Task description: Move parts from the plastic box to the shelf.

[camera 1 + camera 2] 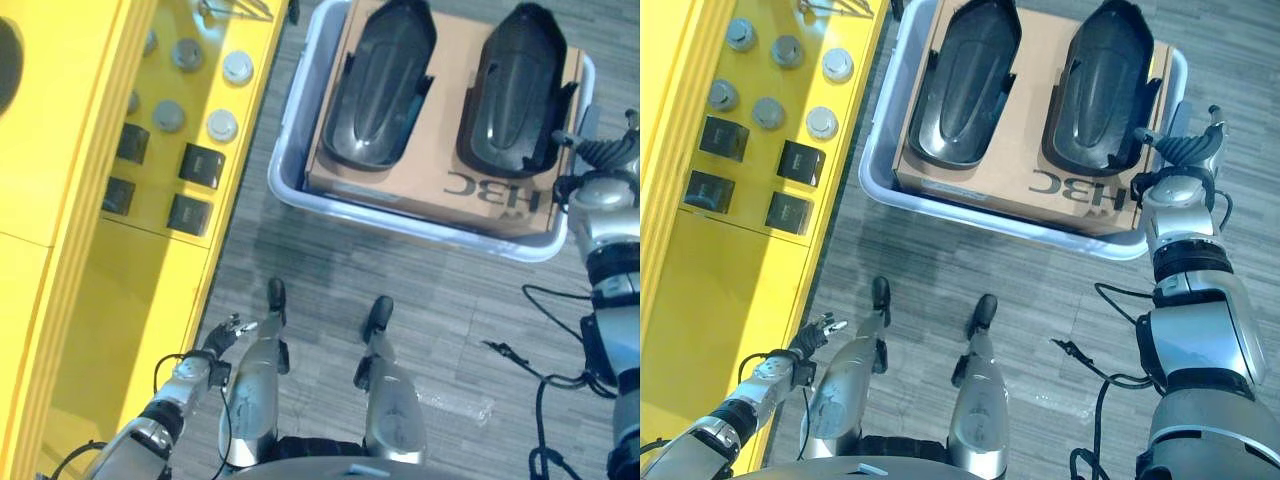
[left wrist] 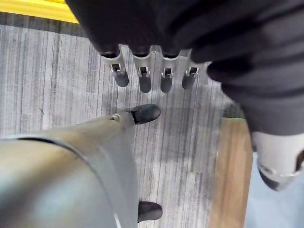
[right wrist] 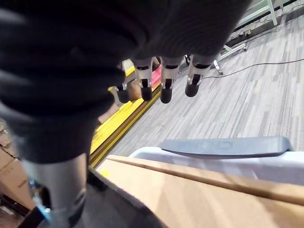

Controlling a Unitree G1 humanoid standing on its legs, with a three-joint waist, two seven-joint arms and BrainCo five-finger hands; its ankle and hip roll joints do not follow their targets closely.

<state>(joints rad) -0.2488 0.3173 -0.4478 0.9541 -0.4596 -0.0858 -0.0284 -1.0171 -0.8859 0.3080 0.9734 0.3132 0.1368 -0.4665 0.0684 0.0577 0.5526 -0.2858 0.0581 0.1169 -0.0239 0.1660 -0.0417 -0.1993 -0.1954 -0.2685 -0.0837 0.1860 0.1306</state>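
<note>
A pale plastic box [image 1: 285, 190] stands on a brown cardboard box ahead, holding another brown cardboard box. Two large black curved shell parts lie side by side on the cardboard, one on the left [image 1: 380, 85] and one on the right [image 1: 515, 90]. My right hand [image 1: 1185, 150] hovers at the box's right edge beside the right shell, its fingers [image 3: 165, 90] straight and holding nothing. Low down beside the yellow shelf [image 1: 60, 130] is my left hand [image 1: 225, 333], its fingers [image 2: 145, 83] straight over the grey floor and empty.
The yellow shelf runs along the left side. On its lower level lie several round silver parts [image 1: 222, 125] and several black square blocks [image 1: 200, 165]. Grey plank floor lies between the shelf and the box.
</note>
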